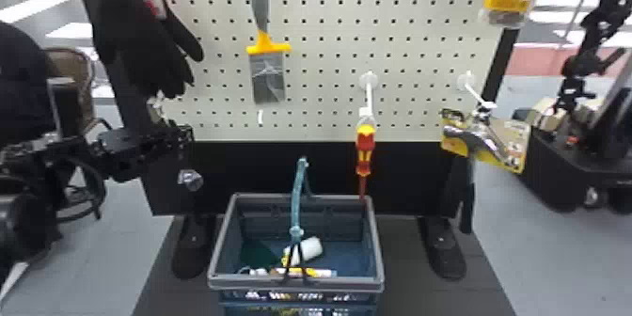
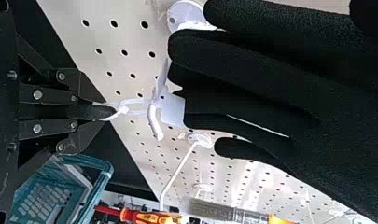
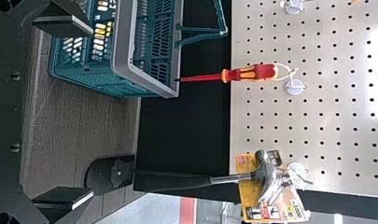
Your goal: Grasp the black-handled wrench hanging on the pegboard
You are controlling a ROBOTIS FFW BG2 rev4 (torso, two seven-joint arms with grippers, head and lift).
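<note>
White pegboard (image 1: 329, 33) filled the background above a dark table (image 1: 423, 291), where a grey-rimmed teal basket (image 1: 221, 244) of small items stood at the front centre. The black-handled tool (image 1: 470, 143), which looked like a claw hammer by its steel head rather than a wrench, hung from a white hook at the board's lower right corner. A yellow card sat behind its head and its handle pointed down past the board's edge. The same tool (image 3: 177, 180) lay ahead of the right gripper (image 3: 91, 112), whose two fingers stood wide apart with nothing between them, well clear of the handle. A red-and-yellow screwdriver (image 1: 364, 150) hung from the next hook toward the middle, with its tip just above the basket's back rim. A yellow-collared scraper (image 1: 265, 70) hung higher up. At the board's upper left, a black glove (image 1: 141, 47) dangled. The left gripper (image 2: 91, 112) was beside the glove, fingers pressed together on a thin white tie (image 2: 130, 105) that ran to the glove's tag.
</note>
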